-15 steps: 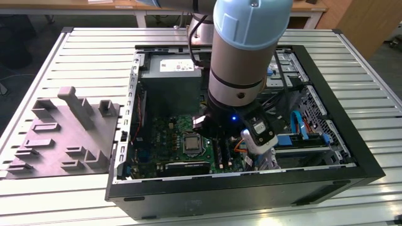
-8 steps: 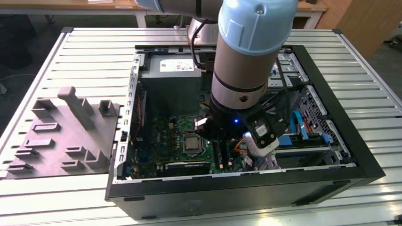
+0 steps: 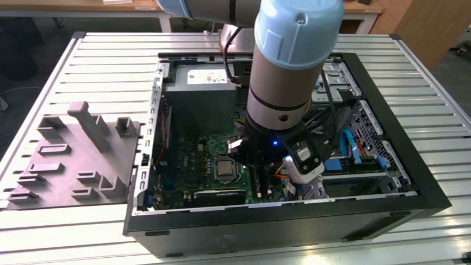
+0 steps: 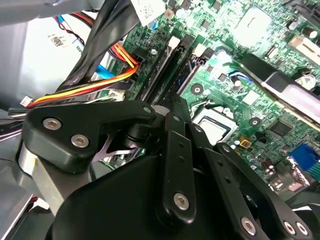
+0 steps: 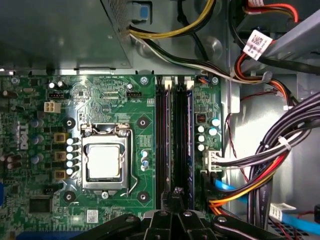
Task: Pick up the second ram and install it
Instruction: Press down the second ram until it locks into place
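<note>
In the exterior view, the big arm holds the gripper inside the computer case. In the first wrist view, the second ram sits in a slot, just past the gripper. The fingers are shut.

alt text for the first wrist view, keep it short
Looking straight down into an open computer case, the black pincer hangs over the long black memory slots of the green motherboard. A ram stick stands in the slot nearest the cables, the metal-framed processor socket sits beside the slots, and bundled coloured cables run along the other side.
</note>
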Tool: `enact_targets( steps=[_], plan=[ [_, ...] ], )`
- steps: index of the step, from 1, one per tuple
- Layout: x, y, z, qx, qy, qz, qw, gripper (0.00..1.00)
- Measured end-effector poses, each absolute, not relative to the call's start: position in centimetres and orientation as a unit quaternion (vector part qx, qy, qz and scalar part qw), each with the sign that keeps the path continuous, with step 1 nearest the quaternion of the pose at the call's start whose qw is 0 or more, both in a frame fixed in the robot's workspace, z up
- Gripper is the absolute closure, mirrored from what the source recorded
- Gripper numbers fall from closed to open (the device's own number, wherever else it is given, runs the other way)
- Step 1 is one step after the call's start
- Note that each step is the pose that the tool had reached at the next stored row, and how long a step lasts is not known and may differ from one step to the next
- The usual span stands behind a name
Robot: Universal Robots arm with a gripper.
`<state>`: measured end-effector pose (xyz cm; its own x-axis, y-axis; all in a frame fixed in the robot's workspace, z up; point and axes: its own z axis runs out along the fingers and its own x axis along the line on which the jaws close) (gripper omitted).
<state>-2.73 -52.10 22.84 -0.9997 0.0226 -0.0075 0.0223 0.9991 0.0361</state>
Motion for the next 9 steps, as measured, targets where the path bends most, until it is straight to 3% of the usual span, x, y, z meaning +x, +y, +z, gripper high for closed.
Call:
enact_targets(
  steps=[9],
  plan=[
    [-2.74,-52.07,22.29,0.011,1.0,0.018,0.004,0.9]
  ],
)
